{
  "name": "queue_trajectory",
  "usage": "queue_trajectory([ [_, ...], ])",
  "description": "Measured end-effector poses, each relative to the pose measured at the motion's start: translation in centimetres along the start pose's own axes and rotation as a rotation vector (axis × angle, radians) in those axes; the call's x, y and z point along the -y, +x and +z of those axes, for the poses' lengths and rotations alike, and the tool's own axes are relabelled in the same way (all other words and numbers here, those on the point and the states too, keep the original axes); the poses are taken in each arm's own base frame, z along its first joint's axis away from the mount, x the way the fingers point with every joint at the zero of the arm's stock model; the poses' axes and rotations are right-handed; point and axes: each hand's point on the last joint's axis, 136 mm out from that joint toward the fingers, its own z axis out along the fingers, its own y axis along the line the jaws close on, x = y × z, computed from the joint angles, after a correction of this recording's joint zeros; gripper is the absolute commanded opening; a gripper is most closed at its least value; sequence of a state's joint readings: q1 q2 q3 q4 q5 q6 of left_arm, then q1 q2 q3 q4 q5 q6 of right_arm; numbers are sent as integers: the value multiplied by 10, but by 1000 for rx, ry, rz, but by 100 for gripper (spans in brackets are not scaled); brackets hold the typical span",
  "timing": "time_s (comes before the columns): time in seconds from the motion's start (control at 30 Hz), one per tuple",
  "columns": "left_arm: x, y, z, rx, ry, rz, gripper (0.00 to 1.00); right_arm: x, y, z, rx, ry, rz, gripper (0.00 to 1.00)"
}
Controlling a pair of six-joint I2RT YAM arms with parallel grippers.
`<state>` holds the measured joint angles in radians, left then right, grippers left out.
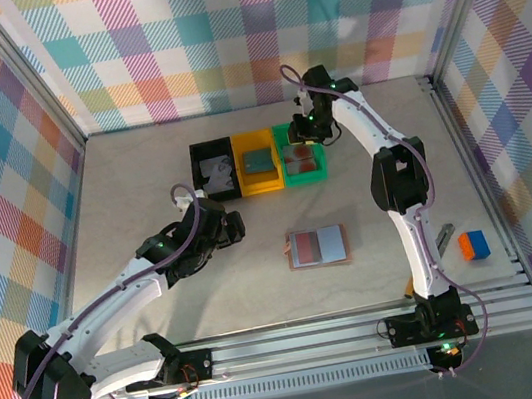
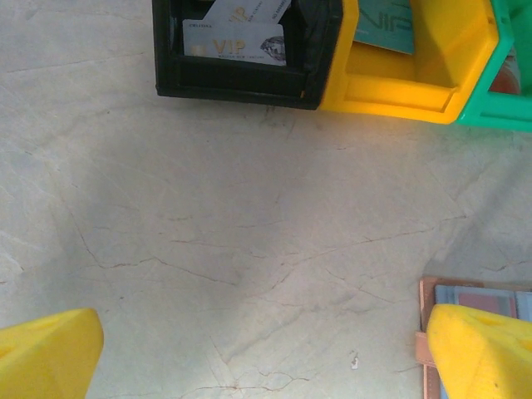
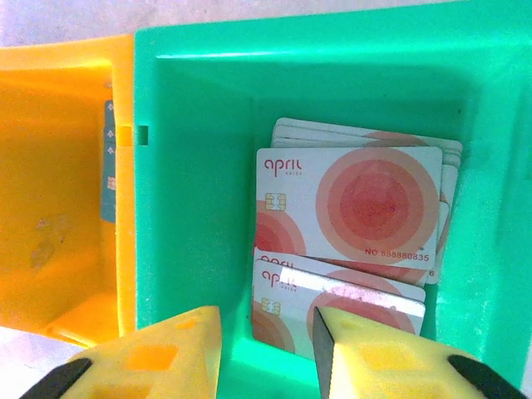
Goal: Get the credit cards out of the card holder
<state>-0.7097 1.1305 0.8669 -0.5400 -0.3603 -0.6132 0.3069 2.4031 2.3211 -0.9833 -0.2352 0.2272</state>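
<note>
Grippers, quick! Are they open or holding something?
Left gripper: open, holding nothing.
Right gripper: open, empty, over the green bin of red-spotted cards.

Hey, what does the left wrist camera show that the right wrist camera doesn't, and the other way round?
Left wrist adds the black bin holding grey-white VIP cards, a stretch of bare table, and a corner of the open card holder. Right wrist adds the stack of red-spot cards lying inside the green bin. Both take in the green bin and the yellow bin beside it.
</note>
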Motion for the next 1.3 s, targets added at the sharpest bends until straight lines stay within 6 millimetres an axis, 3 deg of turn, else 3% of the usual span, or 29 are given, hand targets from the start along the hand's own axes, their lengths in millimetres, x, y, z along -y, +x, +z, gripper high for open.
queue_trajectory([
  [0.13, 1, 1, 0, -7, 8, -8, 100, -9, -4, -17, 27, -12, -3, 36],
  [0.33, 8, 5, 5, -31, 33, -29, 100, -35, 5, -69, 95, -57, -17, 37],
  [0.47, 11, 15, 13, -75, 32, -27, 100, -55, 27, -97, 129, -106, -20, 38],
  [0.6, 14, 29, 25, -140, 24, -26, 100, -62, 68, -111, 118, -163, 18, 40],
  [0.73, 23, 38, 32, -186, 32, -20, 100, -63, 98, -118, 114, -209, 54, 40],
  [0.93, 63, 49, 31, -220, 116, 13, 100, -62, 153, -123, 74, -296, 127, 40],
  [1.13, 92, 69, 36, -271, 160, 38, 99, -55, 200, -102, -9, -338, 191, 41],
  [1.3, 100, 84, 44, -306, 148, 56, 99, -50, 234, -85, -77, -331, 219, 40],
])
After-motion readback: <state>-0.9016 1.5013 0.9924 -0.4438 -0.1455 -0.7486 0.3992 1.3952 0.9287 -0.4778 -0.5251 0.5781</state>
